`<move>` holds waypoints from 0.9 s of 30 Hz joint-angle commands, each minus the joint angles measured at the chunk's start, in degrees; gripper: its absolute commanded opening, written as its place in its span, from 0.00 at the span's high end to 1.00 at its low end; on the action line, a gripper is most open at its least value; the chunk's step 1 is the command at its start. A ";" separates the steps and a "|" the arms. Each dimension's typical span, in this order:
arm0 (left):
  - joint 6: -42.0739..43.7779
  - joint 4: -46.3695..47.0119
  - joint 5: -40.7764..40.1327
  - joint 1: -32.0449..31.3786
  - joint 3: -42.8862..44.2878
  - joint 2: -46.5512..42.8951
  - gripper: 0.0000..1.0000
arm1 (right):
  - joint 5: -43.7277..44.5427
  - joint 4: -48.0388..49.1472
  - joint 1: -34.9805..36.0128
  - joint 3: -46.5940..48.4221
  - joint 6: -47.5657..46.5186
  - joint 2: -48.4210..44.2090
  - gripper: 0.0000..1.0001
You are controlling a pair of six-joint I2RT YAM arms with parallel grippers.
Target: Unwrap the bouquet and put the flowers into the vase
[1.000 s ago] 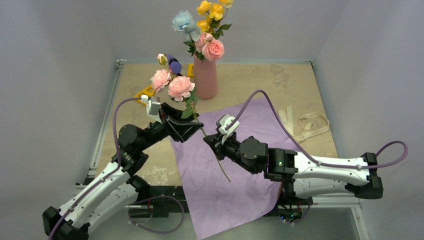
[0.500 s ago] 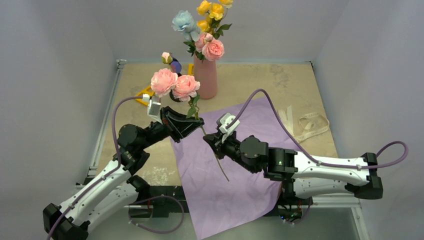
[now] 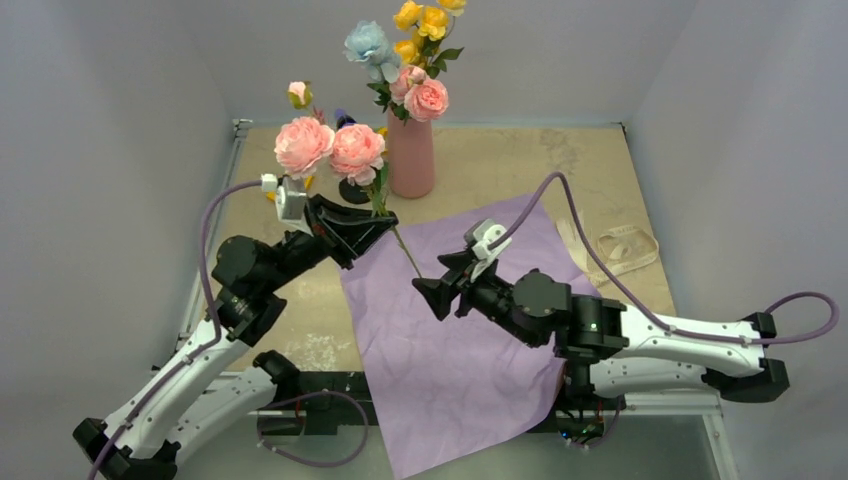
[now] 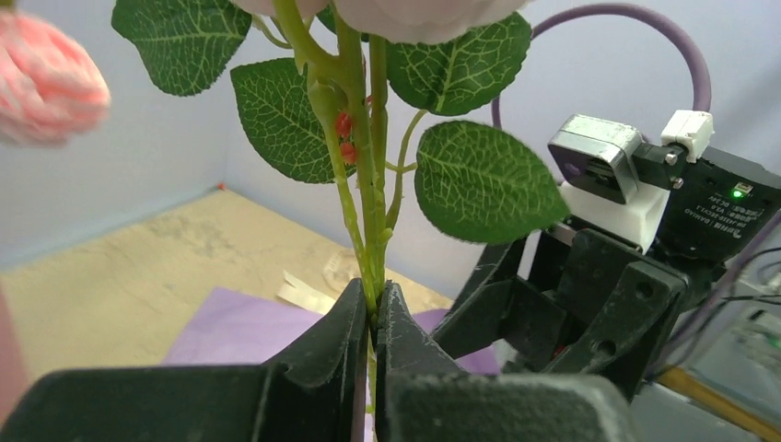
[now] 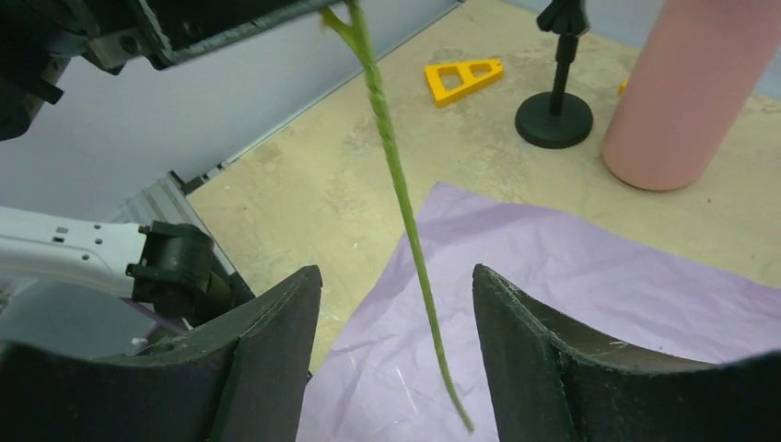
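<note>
holding a sprig of small pink artificial roses (image 3: 330,152) on a long thin green stem (image 5: 398,189) in the left pincer (image 4: 375,296), clamped shut on the stem just under the leaves, blooms up and high above the bench (image 3: 520,165). hanging down and toward the right arm along its long axis, tail end free over the spread lilac crinkled paper (image 3: 460,370). straddling that tail with the right pincer (image 5: 394,276), jaws wide apart and touching nothing, so gripping nothing. standing just to the right of the raised blooms and farther from the arms: the tall matte salmon-pink tapered vase (image 3: 411,155), already carrying blue, yellow and pink flowers (image 3: 410,45). nearer the vase by the left arm; probably calls for swinging the stem upright and lowering its tail into the narrow mouth
</note>
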 commanded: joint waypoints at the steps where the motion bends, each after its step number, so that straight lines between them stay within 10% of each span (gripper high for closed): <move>1: 11.35 -7.78 -5.30 0.43 10.60 -0.20 1.00 | 4.94 -3.11 0.11 2.73 1.18 -7.41 0.34; 18: 39.14 0.74 -27.99 1.10 37.84 20.76 1.00 | 12.22 -7.71 0.16 -8.57 6.01 -22.08 0.37; 27: 37.61 6.27 -28.32 6.09 43.05 29.86 1.00 | 12.81 -8.31 0.22 -10.55 5.53 -23.91 0.37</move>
